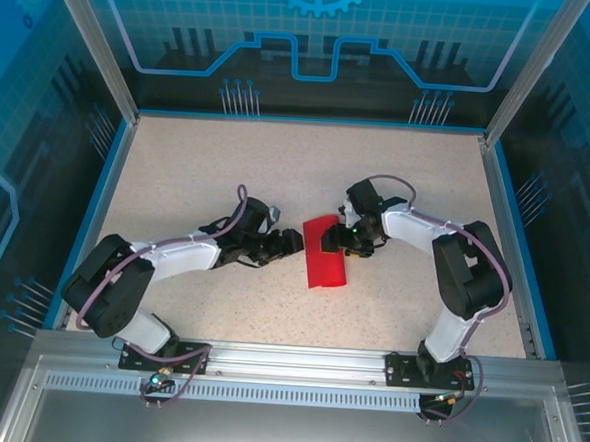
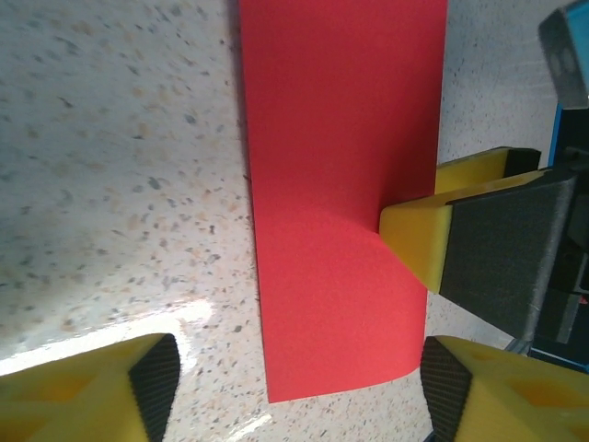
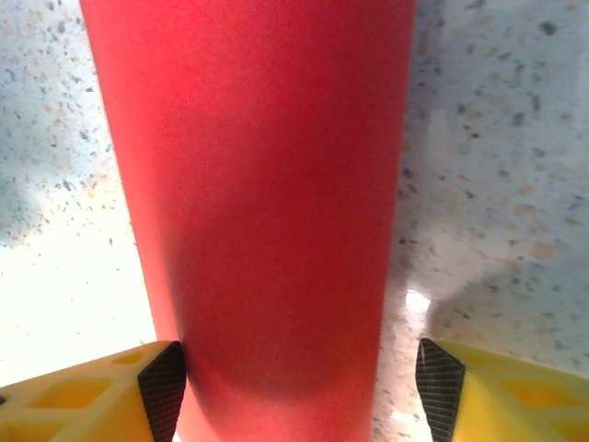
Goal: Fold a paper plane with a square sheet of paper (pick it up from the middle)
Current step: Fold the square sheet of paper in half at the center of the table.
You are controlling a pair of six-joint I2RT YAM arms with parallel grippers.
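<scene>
square sheet of paper (image 1: 325,253): one, narrow rectangle; left fingers (image 2: 152,378), right fingers (image 3: 442,378) open.

Lab robot cell: speckled table (image 1: 228,167), blue printed walls (image 1: 406,37), aluminium frame (image 1: 93,38).

You had the paper (image 1: 325,268) lying on the table (image 1: 228,167), near its middle, left gripper (image 1: 294,243) just left of it, right gripper (image 1: 339,242) over its right edge, astride it.

We're looking at the square sheet of paper (image 1: 325,253), plain bright red and folded into a narrow rectangle. It lies slightly askew near the middle of the table (image 1: 198,175), one end arching up a bit.
</scene>
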